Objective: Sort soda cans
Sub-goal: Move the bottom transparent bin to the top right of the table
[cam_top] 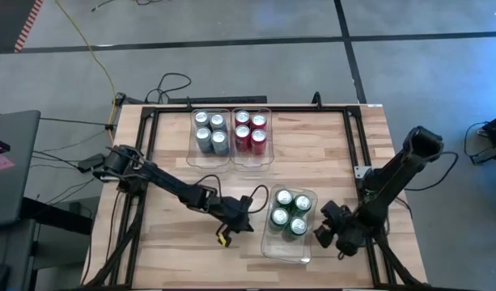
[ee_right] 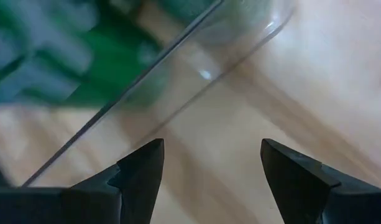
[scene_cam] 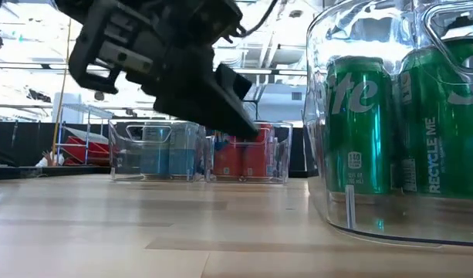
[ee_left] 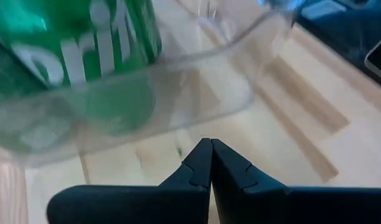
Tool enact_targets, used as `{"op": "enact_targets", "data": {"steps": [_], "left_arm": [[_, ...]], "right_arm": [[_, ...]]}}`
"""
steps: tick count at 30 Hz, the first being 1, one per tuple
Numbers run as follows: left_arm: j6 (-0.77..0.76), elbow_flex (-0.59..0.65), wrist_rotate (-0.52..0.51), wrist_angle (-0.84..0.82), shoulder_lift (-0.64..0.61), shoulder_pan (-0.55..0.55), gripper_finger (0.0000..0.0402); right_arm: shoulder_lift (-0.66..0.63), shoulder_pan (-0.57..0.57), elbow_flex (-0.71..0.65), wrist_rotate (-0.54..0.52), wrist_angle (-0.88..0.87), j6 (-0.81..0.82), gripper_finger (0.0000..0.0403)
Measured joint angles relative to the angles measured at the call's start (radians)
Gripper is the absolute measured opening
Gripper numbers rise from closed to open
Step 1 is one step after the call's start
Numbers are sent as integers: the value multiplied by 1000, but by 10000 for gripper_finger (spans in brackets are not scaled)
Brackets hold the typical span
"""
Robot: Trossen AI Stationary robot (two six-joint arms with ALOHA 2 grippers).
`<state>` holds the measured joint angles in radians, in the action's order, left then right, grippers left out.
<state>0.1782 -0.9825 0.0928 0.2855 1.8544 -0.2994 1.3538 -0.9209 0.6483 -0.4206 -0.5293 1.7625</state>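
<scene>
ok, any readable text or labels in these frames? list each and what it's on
"RECYCLE ME": vertical, on a green can in the near clear bin, low view.
"te": end of a cut-off brand word, on the neighbouring green can.
"rit": part of a white brand word, on a green can, left wrist view.
Red cans and silver cans: print too blurred.

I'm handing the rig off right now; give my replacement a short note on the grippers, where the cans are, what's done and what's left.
Left gripper: shut, empty, just left of the near bin.
Right gripper: open, empty, at that bin's right side.
Cans: four silver-grey cans in the far left bin, four red cans in the bin beside it, four green cans in the near bin.
Done: all twelve cans binned by colour; no loose cans on the table.
Left: apparently nothing but pulling both arms back.
</scene>
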Motion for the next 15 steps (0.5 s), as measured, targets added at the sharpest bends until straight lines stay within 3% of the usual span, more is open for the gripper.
{"op": "enact_targets", "data": {"steps": [15], "left_arm": [[-41, 2, -11, 188, 54, -11, 0]], "right_arm": [[75, 25, 0, -32, 40, 18, 281]]}}
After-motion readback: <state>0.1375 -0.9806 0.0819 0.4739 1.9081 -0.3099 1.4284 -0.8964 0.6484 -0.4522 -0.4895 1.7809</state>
